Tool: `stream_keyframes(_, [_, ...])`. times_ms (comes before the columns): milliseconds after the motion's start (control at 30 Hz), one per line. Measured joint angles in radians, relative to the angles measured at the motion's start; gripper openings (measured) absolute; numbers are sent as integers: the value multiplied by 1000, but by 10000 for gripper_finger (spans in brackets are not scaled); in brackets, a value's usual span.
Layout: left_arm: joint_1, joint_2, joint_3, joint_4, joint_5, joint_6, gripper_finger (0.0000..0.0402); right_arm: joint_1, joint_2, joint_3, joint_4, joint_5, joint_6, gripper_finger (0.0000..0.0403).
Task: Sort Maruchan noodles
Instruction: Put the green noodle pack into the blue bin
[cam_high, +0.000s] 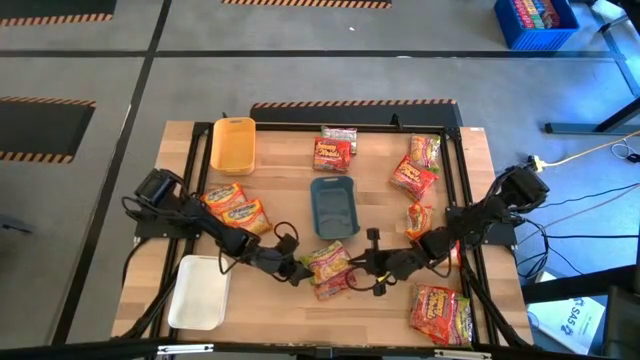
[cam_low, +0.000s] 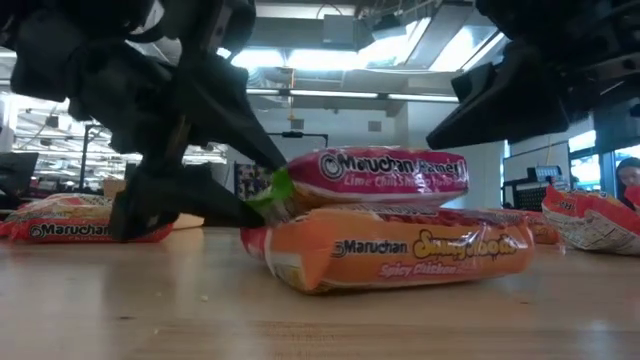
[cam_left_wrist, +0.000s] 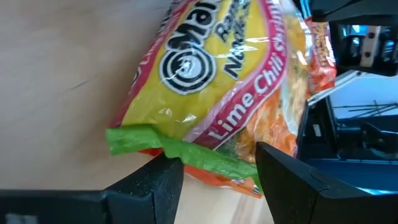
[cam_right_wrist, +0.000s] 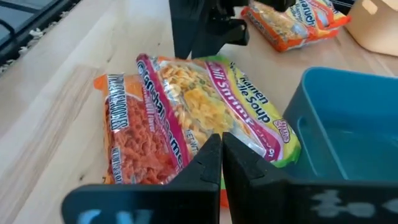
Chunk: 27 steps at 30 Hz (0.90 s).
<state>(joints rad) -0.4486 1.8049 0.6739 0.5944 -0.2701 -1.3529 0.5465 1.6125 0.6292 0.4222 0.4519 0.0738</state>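
Two noodle packets lie stacked near the front middle of the wooden table (cam_high: 470, 190). The upper one, the lime-chili packet (cam_low: 395, 177), has a pink border and green end seals; it rests on the orange packet (cam_low: 400, 258), the two lying roughly parallel.

The left gripper (cam_left_wrist: 214, 180) faces one short end of the upper packet. Its fingers (cam_left_wrist: 149, 183) stand partly apart, one on each side of the green end seal (cam_left_wrist: 177, 149), which lies directly ahead of the fingertips and reaches into the gap between them. Whether the pads already touch the seal cannot be told; nothing appears to be held. The packet's long axis runs straight away from these fingers, so it extends beyond them rather than across them.

The right gripper (cam_right_wrist: 222, 163) faces the opposite end of the same stack with its fingers pressed together on nothing, tips just short of the far green seal. The blue-grey tray (cam_right_wrist: 348, 130) stands just beside that end of the stack.

Judgement: the left gripper has the working position, since the seal is already between its fingers. The coming move turns on closing upon this thin flap alone, above the orange packet, so that only the upper packet lifts.
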Motion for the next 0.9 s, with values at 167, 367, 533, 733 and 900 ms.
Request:
stream_keyframes(167, [19, 18, 20, 2, -37, 8, 191, 1, 32, 0, 8, -12, 0, 0])
stream_keyframes(367, [31, 18, 62, -3, -34, 68, 191, 2, 74, 13, 38, -42, 0, 0])
stream_keyframes(533, [29, 18, 98, -8, -51, 119, 191, 3, 95, 41, 32, -63, -14, 0])
stream_keyframes(733, [30, 18, 105, -7, -65, 167, 191, 3, 120, 60, 47, -73, -30, 0])
stream_keyframes(900, [30, 18, 105, -7, -64, 221, 187, 2, 120, 60, 53, -58, -33, 0])
